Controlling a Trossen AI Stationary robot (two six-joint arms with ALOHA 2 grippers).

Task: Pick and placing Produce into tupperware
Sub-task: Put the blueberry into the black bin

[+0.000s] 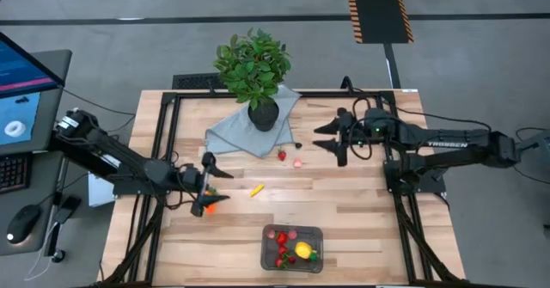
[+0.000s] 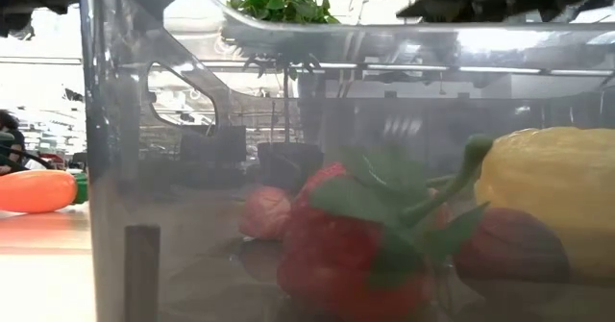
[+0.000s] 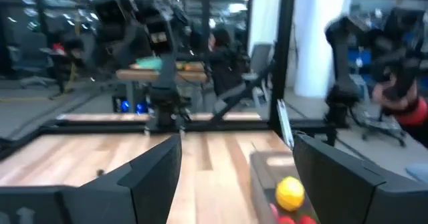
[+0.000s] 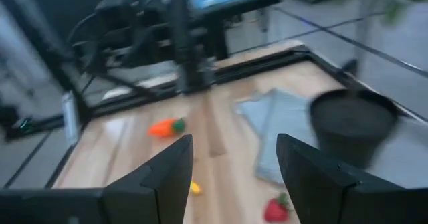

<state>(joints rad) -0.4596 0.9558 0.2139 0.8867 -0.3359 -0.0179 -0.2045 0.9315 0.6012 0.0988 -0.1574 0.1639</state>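
The tupperware (image 1: 266, 236) stands near the table's front edge, holding red strawberries (image 2: 351, 255) and a yellow bell pepper. Loose produce lies on the wood: an orange carrot (image 1: 209, 208), a yellow banana (image 1: 256, 190), a strawberry (image 1: 281, 156) and a pink berry (image 1: 298, 162). My left gripper (image 1: 225, 185) is open at the table's left, pointing right, and the carrot lies beside its near finger. My right gripper (image 1: 320, 137) is open at the far right, pointing left toward the strawberry and berry. Neither has anything between its fingers.
A leafy green plant (image 1: 253, 64) in a black pot (image 1: 262, 114) stands on a light blue-grey cloth (image 1: 245, 133) at the table's far middle. Black frame rails (image 1: 168, 142) run along the table's left and right sides. Bare wood lies between the grippers and the tub.
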